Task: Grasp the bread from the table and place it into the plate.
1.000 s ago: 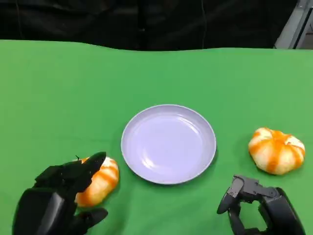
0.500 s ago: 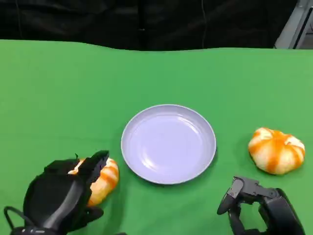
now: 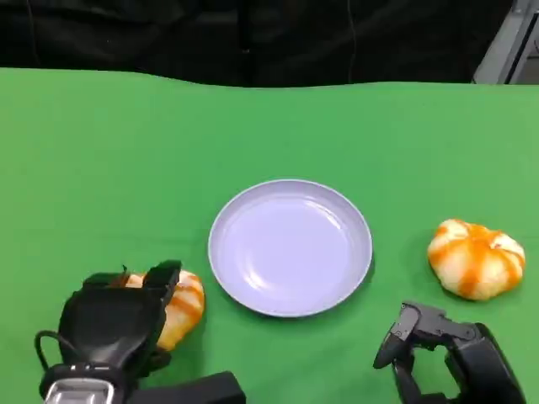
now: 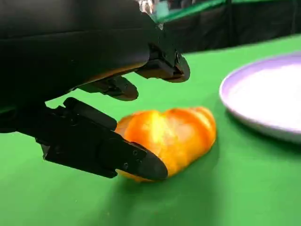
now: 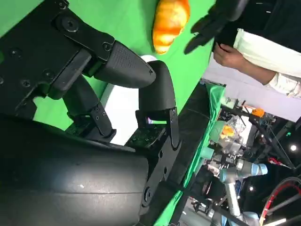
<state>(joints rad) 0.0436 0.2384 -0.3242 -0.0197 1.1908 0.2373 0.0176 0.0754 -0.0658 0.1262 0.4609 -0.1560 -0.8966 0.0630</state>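
Your left hand [image 3: 114,332] has dropped lower over the bread [image 3: 173,307] than a second ago. Back then the fingers stood spread above and in front of it; now the black shell covers most of it. More of the silver wrist shows at the near edge too. The bread itself hasn't shifted: it sits on the table near the near-left corner, just left of the plate [image 3: 290,247] and not touching it.

In the left wrist view the fingers [image 4: 103,150] bracket the bread [image 4: 174,134], one low along its side and others above it. You can't tell from that whether they're actually clamped on it. It looks like it's resting on the cloth.

Your right hand [image 3: 442,353] hasn't moved, near the near-right corner. Its fingers are curled in and hold nothing.

A second bread [image 3: 476,258] sits unchanged toward the right edge, well apart from the plate. The plate is in the middle, same spot, nothing in it.

The surface is a green cloth [image 3: 126,168] over the table, with a black backdrop [image 3: 210,38] behind the far edge. The right wrist view catches a person's hand and pale sleeve [image 5: 263,56], plus lab clutter with another robot arm [image 5: 240,172] beyond.
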